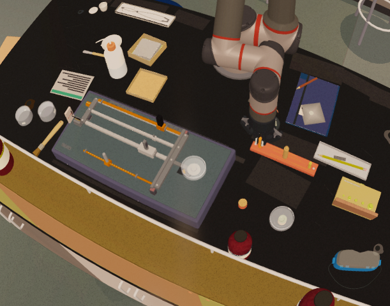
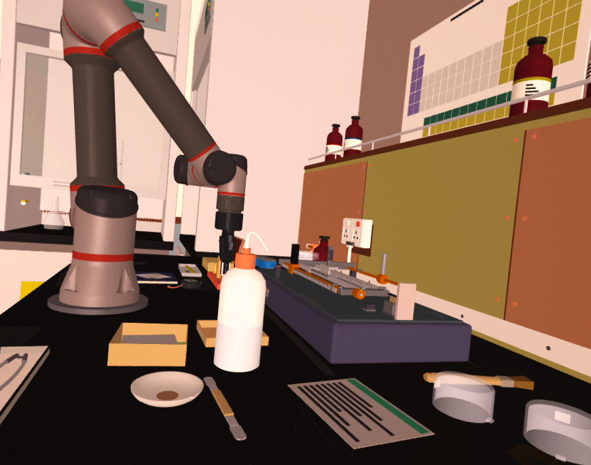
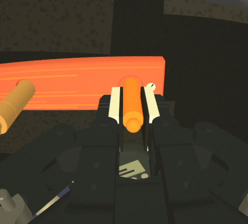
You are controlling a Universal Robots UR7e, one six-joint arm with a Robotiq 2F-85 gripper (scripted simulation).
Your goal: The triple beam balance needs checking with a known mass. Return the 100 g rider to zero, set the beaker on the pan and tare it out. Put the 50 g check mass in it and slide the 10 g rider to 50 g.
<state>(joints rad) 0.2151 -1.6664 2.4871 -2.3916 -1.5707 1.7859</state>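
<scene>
My gripper (image 1: 260, 141) (image 3: 132, 106) stands over the left end of the orange mass rack (image 1: 283, 158) (image 3: 80, 82). Its two pads sit on either side of the orange check mass (image 3: 132, 103), which still stands in its hole in the rack; the fingers are still coming together around it. A taller tan mass (image 1: 286, 152) (image 3: 13, 103) stands mid-rack, and a small one (image 1: 310, 164) at the far end. The balance (image 1: 142, 154) (image 2: 346, 300) lies to the left, with the clear beaker (image 1: 193, 167) on its pan. The orange beam's black rider (image 1: 160, 121) sits towards the beam's right end.
Behind the rack lies a blue notebook (image 1: 313, 104) with a pencil. A petri dish (image 1: 281, 218), a cork (image 1: 243, 203) and a red bottle (image 1: 240, 243) stand in front. The wash bottle (image 2: 239, 313) hides the gripper's fingertips from the second side camera.
</scene>
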